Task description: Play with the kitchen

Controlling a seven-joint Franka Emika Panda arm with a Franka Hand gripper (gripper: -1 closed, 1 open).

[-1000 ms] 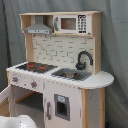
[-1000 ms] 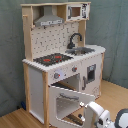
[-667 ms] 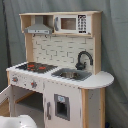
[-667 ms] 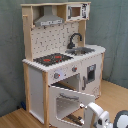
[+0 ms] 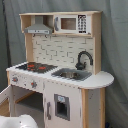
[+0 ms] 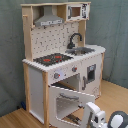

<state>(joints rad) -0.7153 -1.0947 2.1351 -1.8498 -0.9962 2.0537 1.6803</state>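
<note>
Standing against a grey curtain in the first exterior view, the kitchen (image 5: 60,70) fills most of the frame: white panels framed in pale wood, with a brick-pattern back wall. A grey hood (image 5: 38,27) and a microwave (image 5: 70,23) sit on the upper shelf. Below, a black stovetop (image 5: 36,66) with red rings lies beside a metal sink (image 5: 71,75), over which a curved black faucet (image 5: 83,59) arches. Knobs line the front under the stovetop, and a cupboard door with a dark panel closes the lower middle. A rounded white piece of the arm shows at the first exterior view's bottom left corner; the fingers are out of sight here.

In the second exterior view the same kitchen stands on a wooden floor, and its oven door (image 6: 66,102), a white frame around a clear window, hangs open, swung outward sideways. The gripper (image 6: 79,115) sits low just beside that door's free edge, at the second exterior view's bottom right; I cannot tell whether it is apart, together or clamped on anything.

My judgement: the oven door is the step in hand. Next, a light contact on the door's free edge and an arc following its hinge would serve.
</note>
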